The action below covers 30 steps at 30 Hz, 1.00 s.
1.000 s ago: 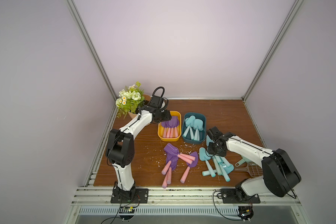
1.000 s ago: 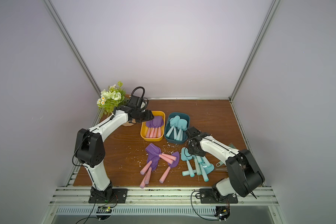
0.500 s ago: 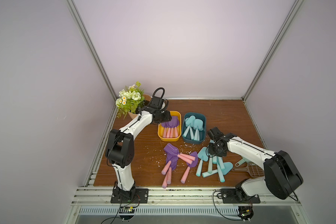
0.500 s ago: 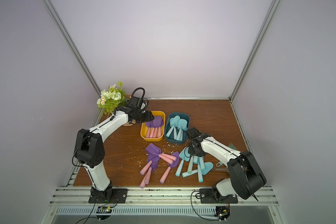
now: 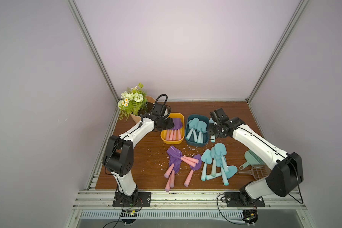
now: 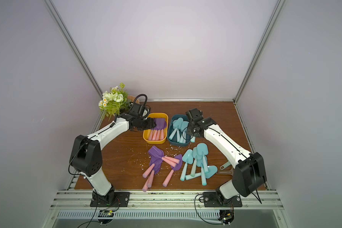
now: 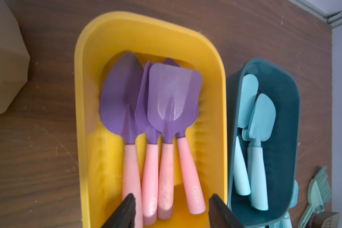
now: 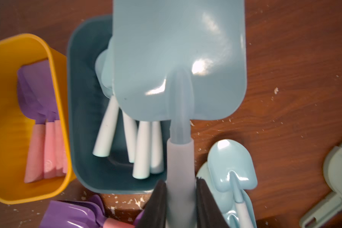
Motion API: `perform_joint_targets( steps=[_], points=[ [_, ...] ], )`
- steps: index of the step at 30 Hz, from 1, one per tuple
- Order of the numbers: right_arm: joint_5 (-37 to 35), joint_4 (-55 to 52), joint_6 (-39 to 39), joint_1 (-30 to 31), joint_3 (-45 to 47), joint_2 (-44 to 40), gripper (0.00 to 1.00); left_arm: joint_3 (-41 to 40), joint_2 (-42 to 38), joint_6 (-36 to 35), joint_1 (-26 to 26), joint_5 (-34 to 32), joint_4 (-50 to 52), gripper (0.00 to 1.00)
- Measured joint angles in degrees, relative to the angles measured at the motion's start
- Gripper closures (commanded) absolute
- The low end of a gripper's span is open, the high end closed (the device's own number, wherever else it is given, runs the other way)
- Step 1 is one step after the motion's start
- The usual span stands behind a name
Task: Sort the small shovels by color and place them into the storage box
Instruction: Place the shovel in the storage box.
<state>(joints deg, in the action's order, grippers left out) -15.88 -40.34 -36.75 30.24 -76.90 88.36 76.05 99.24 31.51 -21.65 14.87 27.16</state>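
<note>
Several purple-bladed, pink-handled small shovels [image 7: 166, 110] lie in the yellow storage box [image 7: 81, 98]. My left gripper [image 7: 172, 199] hangs open just above their handles, holding nothing. It shows over the box's left rim in a top view [image 5: 169, 124]. Beside it, the dark teal storage box [image 5: 195, 143] holds several turquoise shovels [image 5: 195, 126]. My right gripper [image 8: 179, 185] is shut on the handle of a turquoise shovel [image 8: 178, 59], held at the teal box's right side [image 5: 212, 136]. Loose purple shovels [image 5: 175, 159] and turquoise shovels [image 5: 215, 159] lie on the table in front of the boxes.
A flower pot [image 5: 133, 100] stands at the back left, close to my left arm. A pale green dustpan with brush [image 5: 253, 159] and a beige slotted scoop [image 5: 259, 172] lie under my right arm. White crumbs dot the wooden table [image 5: 146, 158].
My right gripper shut on a turquoise shovel in the loose pile, shifting that pile, and carried it back to the teal box's right side. My left gripper stayed open over the yellow box.
</note>
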Motion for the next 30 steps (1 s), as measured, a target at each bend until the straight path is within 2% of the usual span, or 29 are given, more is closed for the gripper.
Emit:
perform_joint_targets(
  steps=[12,21,22,27,30],
  points=[
    [11.9,6.6,0.0,1.5,-10.4,21.9,0.82,-9.2,-9.2,-0.7,-0.2,-3.2,0.4,0.38],
    [15.4,8.3,-2.1,2.4,-13.1,26.5,0.78,-16.6,-14.5,-1.4,-0.5,-5.2,2.8,0.38],
    [15.7,8.4,-2.3,2.4,-13.1,26.5,0.75,-16.8,-14.8,-1.4,-0.5,-5.4,3.0,0.38],
    [15.7,8.6,-3.9,2.4,-13.1,26.5,0.50,-17.1,-16.2,-1.4,-0.5,-5.7,3.1,0.38],
    [15.2,8.3,-4.3,2.4,-13.1,26.5,0.44,-17.2,-16.5,-1.4,-0.8,-5.6,3.1,0.38]
  ],
)
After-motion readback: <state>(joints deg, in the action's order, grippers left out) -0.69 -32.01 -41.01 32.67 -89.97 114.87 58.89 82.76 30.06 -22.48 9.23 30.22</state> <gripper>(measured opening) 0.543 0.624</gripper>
